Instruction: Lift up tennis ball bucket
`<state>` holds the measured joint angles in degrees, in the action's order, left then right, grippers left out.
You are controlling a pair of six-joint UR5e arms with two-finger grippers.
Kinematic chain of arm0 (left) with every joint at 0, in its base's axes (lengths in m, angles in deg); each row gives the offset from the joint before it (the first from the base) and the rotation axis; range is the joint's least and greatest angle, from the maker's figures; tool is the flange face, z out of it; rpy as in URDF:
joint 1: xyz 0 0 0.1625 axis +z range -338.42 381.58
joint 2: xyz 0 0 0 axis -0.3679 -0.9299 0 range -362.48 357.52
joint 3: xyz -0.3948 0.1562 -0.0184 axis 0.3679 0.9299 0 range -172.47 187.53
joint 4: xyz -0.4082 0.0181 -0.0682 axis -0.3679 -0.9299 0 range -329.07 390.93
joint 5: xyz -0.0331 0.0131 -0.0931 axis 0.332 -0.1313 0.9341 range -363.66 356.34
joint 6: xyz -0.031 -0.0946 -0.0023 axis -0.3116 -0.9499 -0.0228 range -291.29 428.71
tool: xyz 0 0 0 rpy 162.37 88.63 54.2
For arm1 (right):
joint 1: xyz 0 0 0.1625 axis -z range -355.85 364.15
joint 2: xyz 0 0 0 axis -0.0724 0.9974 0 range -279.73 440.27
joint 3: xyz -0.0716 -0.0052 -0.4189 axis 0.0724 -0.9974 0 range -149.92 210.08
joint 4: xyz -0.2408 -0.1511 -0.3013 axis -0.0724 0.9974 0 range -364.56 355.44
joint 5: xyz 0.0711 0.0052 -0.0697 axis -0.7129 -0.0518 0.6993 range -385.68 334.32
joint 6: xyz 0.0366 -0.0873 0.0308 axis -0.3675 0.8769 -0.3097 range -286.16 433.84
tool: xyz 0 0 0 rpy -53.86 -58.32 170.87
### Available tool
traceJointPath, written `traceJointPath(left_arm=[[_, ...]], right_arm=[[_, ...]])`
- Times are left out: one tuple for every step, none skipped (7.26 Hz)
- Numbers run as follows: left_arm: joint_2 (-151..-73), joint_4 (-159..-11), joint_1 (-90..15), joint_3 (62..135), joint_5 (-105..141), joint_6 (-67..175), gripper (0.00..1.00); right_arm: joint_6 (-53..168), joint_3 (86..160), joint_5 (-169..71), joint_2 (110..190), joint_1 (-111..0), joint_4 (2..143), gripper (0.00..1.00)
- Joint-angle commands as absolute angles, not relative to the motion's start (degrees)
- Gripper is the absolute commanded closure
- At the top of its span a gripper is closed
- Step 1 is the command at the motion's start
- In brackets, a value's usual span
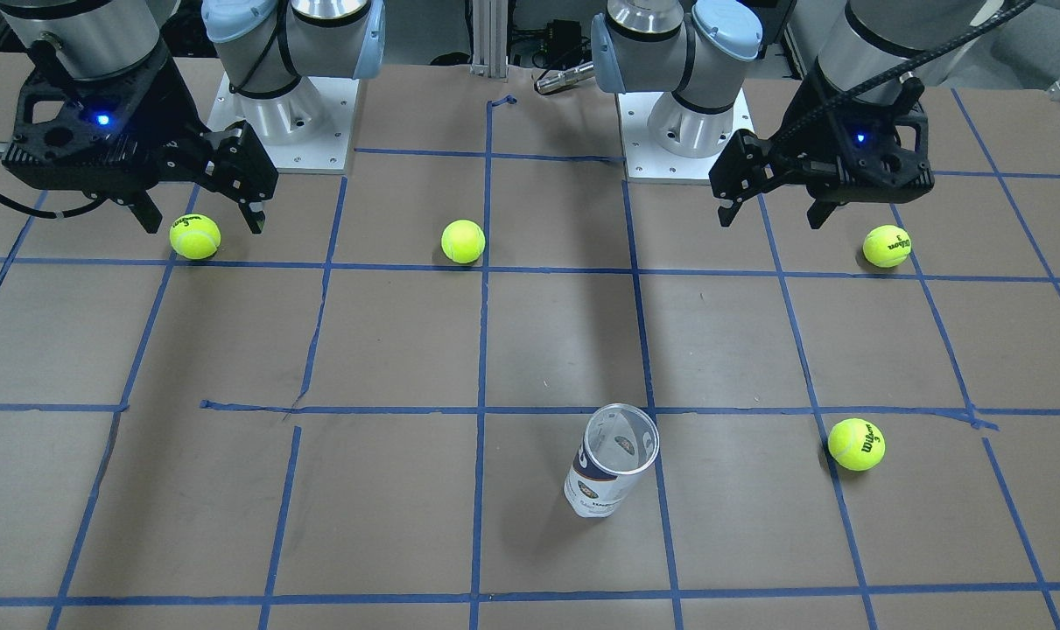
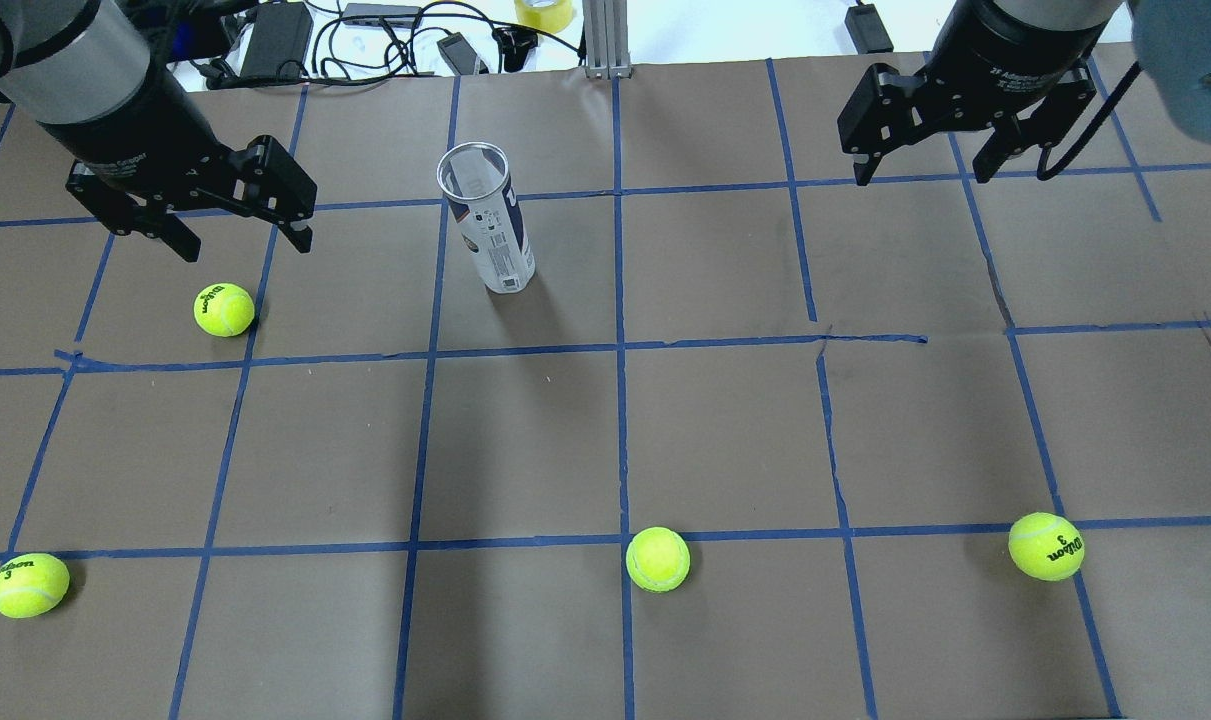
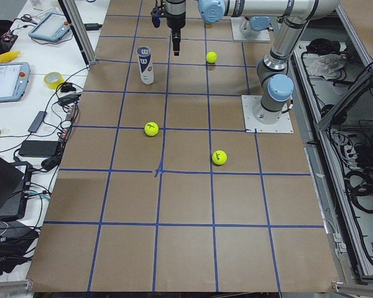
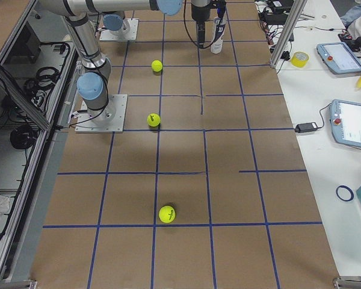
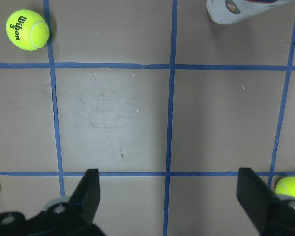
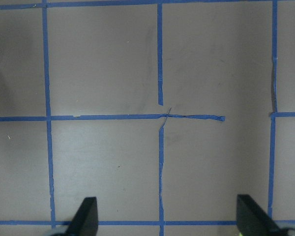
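Observation:
The tennis ball bucket [image 2: 487, 232] is a clear tube with a white label and a navy band. It stands upright and open-topped on the brown table, and also shows in the front view [image 1: 611, 468] and the left side view [image 3: 145, 64]. My left gripper [image 2: 241, 238] is open and empty, raised above the table to the left of the tube; in the front view it [image 1: 773, 214] is on the right. Its wrist view shows open fingers [image 5: 88, 191] and the tube's base [image 5: 238, 11] at the top edge. My right gripper [image 2: 920, 168] is open and empty, far to the tube's right.
Several yellow-green tennis balls lie loose: one below my left gripper [image 2: 223, 310], one at near left [image 2: 28, 585], one near centre [image 2: 658, 558], one near right [image 2: 1045, 546]. Blue tape lines grid the table. Cables and devices [image 2: 365, 40] lie beyond the far edge.

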<state>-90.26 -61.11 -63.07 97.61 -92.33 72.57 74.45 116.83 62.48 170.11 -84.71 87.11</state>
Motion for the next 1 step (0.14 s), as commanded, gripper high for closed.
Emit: traceJointPath(left_arm=[[-89.8,-61.6,-63.1,97.7,-92.8,73.0,0.0]], right_arm=[[74.5,116.8,62.5,170.2,-84.7,87.1,0.0]])
